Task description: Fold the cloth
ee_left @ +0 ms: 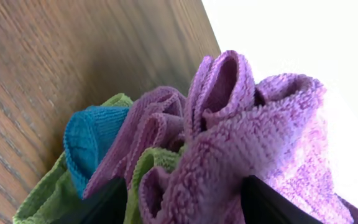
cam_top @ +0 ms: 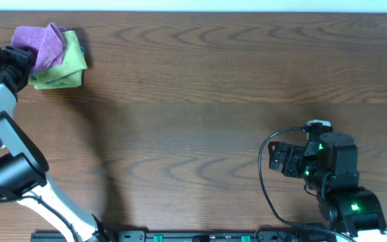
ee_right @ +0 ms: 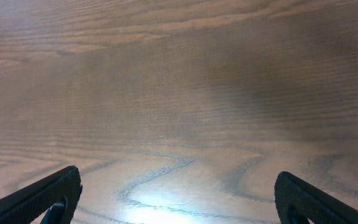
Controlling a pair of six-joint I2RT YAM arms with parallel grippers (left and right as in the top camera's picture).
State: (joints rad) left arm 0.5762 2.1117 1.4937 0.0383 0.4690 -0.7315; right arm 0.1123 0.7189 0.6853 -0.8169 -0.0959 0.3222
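Observation:
The purple cloth (cam_top: 42, 44) lies crumpled on top of a lime-green cloth (cam_top: 69, 67) at the table's far left corner. My left gripper (cam_top: 23, 59) is at the pile's left side. In the left wrist view its two dark fingers (ee_left: 184, 190) are opening, with a thick bunch of the purple cloth (ee_left: 253, 130) between them. My right gripper (cam_top: 277, 158) is open and empty at the front right, far from the cloths. The right wrist view shows its fingers (ee_right: 178, 186) wide apart over bare wood.
A blue cloth (ee_left: 89, 134) shows between the green cloth (ee_left: 42, 196) and the purple folds. The table's far edge (cam_top: 193, 11) runs just behind the pile. A black cable (cam_top: 266, 181) loops beside the right arm.

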